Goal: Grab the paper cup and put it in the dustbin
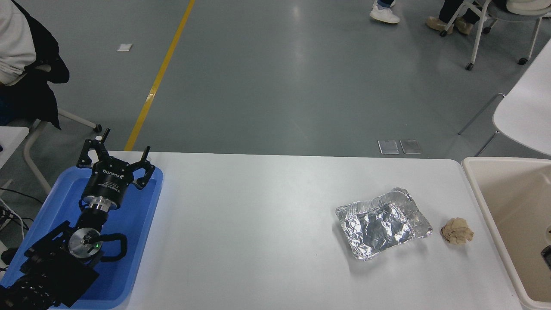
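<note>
The beige dustbin (pixel 503 160) stands at the table's right end, cut off by the picture's edge. A small dark part of my right gripper (pixel 546 253) shows at the right edge, over the inside of the dustbin. Too little of it shows to tell how it stands. The paper cup is not visible as such; a pale curved sliver just above that dark part is too small to identify. My left gripper (pixel 126 141) is open and empty, parked over the blue tray (pixel 142 241) at the lower left.
A crinkled silver foil tray (pixel 383 224) lies on the white table (pixel 258 224) right of centre. A crumpled brown paper ball (pixel 457 231) lies between it and the dustbin. Seated people and chairs are at the far left and top right.
</note>
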